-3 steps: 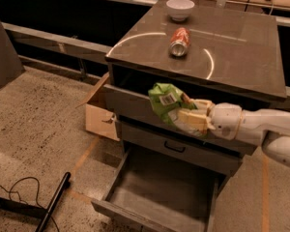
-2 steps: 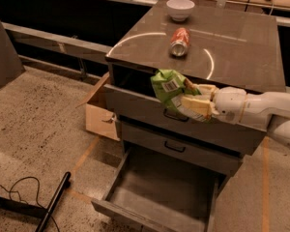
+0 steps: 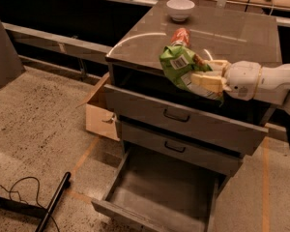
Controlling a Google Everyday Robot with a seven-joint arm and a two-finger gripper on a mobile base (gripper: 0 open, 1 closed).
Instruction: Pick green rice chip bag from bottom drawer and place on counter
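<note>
Three grey drawers front the cabinet. The bottom drawer is pulled far out and its plain floor is bare. The middle drawer is pushed in, and the top drawer stands a little way out.

The gripper reaches in from the right at counter height, above the top drawer. Its pale fingers are clamped on the green rice chip bag. The bag hangs crumpled in the air, barcode up, at the front edge of the counter, well above the bottom drawer.

Just behind the bag an orange-red soda can lies on the counter, near a white arc line. A white bowl sits at the far edge.

An open cardboard box stands on the speckled floor against the cabinet's left side. A black rod and a cable lie near the lower left corner.
</note>
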